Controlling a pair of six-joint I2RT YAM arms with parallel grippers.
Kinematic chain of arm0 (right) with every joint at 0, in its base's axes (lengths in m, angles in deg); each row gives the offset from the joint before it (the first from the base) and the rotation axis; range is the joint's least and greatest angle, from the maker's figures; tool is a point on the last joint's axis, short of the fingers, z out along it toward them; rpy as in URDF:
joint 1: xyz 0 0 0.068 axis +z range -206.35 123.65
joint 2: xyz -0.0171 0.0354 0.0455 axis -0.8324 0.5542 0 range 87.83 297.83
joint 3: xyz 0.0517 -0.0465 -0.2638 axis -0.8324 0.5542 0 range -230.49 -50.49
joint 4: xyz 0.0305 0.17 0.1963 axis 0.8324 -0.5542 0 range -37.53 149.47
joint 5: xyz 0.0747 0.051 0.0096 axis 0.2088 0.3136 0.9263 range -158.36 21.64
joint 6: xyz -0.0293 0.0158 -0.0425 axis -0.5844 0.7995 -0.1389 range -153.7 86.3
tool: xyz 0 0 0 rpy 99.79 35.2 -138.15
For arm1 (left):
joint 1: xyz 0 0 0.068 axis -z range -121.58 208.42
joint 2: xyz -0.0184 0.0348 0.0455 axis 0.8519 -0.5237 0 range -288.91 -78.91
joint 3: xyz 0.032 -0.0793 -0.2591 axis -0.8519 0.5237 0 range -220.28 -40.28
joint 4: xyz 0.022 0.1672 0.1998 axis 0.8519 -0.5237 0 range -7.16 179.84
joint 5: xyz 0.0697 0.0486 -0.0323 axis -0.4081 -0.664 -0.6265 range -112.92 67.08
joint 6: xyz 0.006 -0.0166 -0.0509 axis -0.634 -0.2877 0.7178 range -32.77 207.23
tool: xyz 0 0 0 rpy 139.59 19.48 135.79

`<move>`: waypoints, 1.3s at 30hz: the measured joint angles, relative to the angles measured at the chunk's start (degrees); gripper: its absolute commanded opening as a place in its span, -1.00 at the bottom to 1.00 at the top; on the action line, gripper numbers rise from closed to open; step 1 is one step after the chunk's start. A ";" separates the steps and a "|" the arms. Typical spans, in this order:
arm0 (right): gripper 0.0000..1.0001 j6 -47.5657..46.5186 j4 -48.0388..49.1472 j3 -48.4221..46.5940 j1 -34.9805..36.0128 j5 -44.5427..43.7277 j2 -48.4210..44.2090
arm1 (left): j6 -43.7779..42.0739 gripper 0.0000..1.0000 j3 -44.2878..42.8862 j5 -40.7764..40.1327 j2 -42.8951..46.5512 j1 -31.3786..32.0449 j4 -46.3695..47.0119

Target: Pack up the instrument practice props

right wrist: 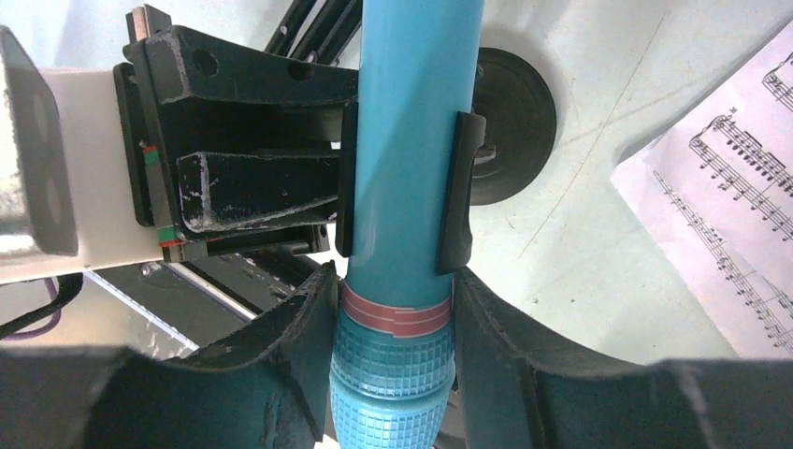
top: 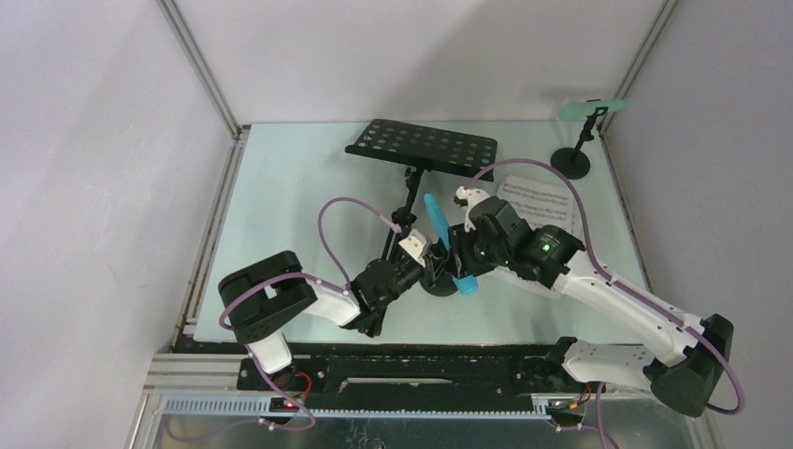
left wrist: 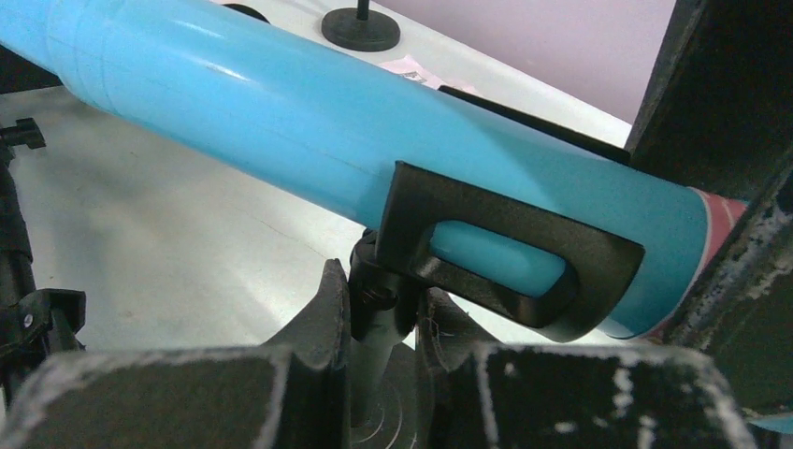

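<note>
right gripper (right wrist: 394, 313) is clamped round the blue mic (top: 436, 217) near its head, left gripper (left wrist: 382, 316) pinches the black mic holder (left wrist: 510, 253) by its stem, mic sits in it, centre of the top view

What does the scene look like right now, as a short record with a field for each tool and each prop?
left tool: closed on the stem of the near mic holder, under its clip
right tool: closed on the blue toy microphone, at its ridged end
blue toy microphone: lying in the near mic holder's clip
mint-green toy microphone: in the far mic holder, far right corner
music rack: standing, rear centre, desk bare
sheet music: flat on the table, right of centre
</note>
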 measured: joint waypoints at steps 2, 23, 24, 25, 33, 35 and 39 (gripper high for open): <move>-1.00 0.02 0.83 1.29 0.31 -0.09 -1.29 | 0.00 -1.00 -0.15 0.04 0.00 0.02 -0.35; -1.00 10.36 -2.08 10.71 12.09 -9.05 -15.78 | 1.29 -1.00 -1.55 8.41 -0.04 0.46 -2.29; -1.00 10.95 -2.75 10.84 12.44 -9.11 -16.48 | 1.51 -1.00 -1.81 8.44 -0.09 0.46 -2.54; -1.00 11.50 -3.41 11.04 12.85 -9.16 -17.27 | 1.57 -1.00 -2.08 8.48 -0.22 0.46 -2.71; -1.00 15.26 -8.44 12.52 16.35 -9.20 -23.23 | 1.42 -1.00 -4.79 9.49 -0.98 0.46 -5.57; -1.00 16.00 -9.77 12.72 17.42 -9.22 -25.03 | 1.29 -1.00 -5.42 9.73 -0.98 0.37 -6.54; -1.00 17.94 -14.56 12.85 20.31 -7.15 -29.29 | 1.05 -1.00 -6.64 9.05 -0.98 -1.25 -8.46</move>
